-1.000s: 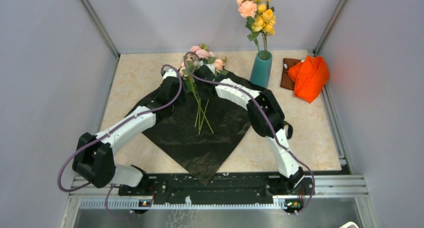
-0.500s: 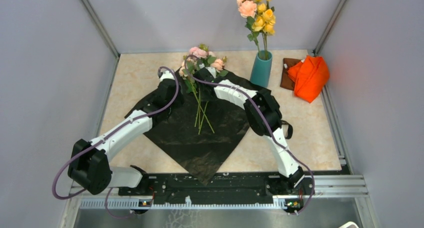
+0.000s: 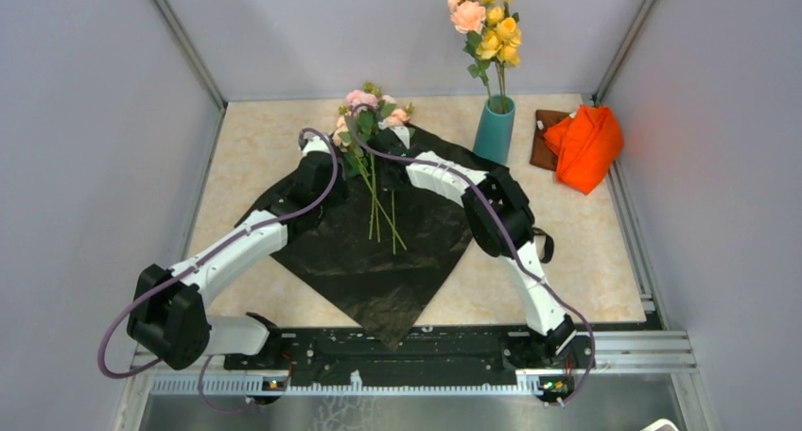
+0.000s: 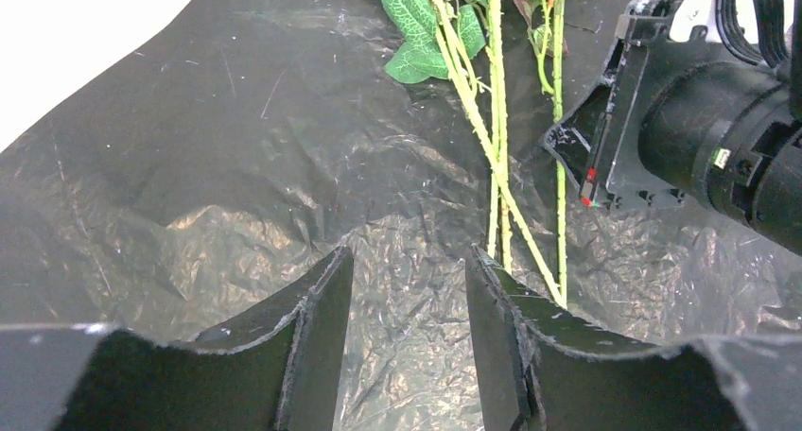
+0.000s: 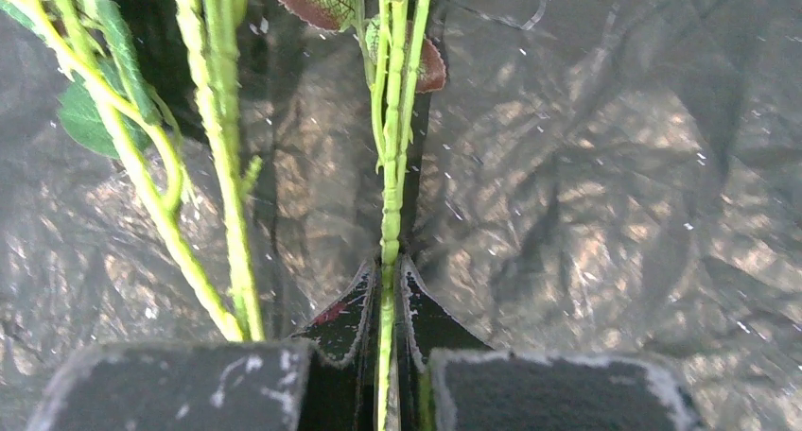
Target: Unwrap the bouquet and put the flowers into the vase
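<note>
The glossy black wrapping sheet (image 3: 378,261) of the bouquet lies spread flat on the table. On it lie the flowers (image 3: 364,105), pink heads at the far end and thin green stems (image 3: 376,209) pointing toward me. My right gripper (image 5: 390,266) is shut on one green stem (image 5: 390,185); three other stems (image 5: 222,166) lie loose to its left. My left gripper (image 4: 407,261) is open just above the bare sheet, the stems (image 4: 496,147) to its right, nothing between its fingers. The teal vase (image 3: 494,130) stands at the back right, holding peach and yellow blooms (image 3: 487,25).
An orange cloth (image 3: 584,146) lies on a brown piece (image 3: 543,129) right of the vase. Grey enclosure walls close in the table on three sides. The arm bases sit on a black rail (image 3: 426,351) at the near edge.
My right gripper has closed from open onto a stem. The flower heads have shifted slightly left and one stem now lies apart from the bunch. The left gripper has stayed open.
</note>
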`<control>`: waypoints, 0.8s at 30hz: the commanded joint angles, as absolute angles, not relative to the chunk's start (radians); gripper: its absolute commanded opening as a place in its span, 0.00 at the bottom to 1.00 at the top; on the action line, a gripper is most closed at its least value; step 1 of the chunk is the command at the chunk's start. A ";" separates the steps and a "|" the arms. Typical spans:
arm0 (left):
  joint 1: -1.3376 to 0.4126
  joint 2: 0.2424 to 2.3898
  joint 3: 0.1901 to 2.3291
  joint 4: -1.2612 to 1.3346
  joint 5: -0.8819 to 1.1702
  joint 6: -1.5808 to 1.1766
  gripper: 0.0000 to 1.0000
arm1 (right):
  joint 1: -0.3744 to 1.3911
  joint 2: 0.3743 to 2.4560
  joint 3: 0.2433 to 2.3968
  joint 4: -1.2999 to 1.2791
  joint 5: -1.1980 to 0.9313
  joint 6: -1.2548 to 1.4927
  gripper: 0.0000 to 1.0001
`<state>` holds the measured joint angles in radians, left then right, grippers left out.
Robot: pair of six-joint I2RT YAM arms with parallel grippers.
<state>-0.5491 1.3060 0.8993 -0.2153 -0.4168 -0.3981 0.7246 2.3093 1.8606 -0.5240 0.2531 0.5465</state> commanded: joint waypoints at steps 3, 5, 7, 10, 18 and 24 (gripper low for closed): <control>-0.552 1.305 0.892 -0.171 -0.380 -0.392 0.55 | 0.724 2.070 1.797 -0.442 0.330 0.490 0.00; -0.551 1.305 0.891 -0.163 -0.366 -0.396 0.55 | 0.724 2.016 1.780 -0.428 0.344 0.472 0.00; -0.552 1.306 0.884 -0.146 -0.344 -0.403 0.55 | 0.724 1.958 1.759 -0.412 0.355 0.460 0.00; -0.552 1.304 0.880 -0.115 -0.284 -0.418 0.54 | 0.725 1.877 1.712 -0.388 0.361 0.452 0.00; -0.548 1.186 0.766 0.213 -0.010 -0.534 0.56 | 0.744 1.663 1.492 -0.261 0.322 0.401 0.00; -0.546 1.162 0.716 0.460 0.214 -0.628 0.57 | 0.750 1.546 1.360 -0.213 0.211 0.329 0.00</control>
<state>-0.5476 1.1725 0.7353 0.2047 0.0193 -0.5407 0.7334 1.6337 1.4006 -0.2913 0.2852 0.3920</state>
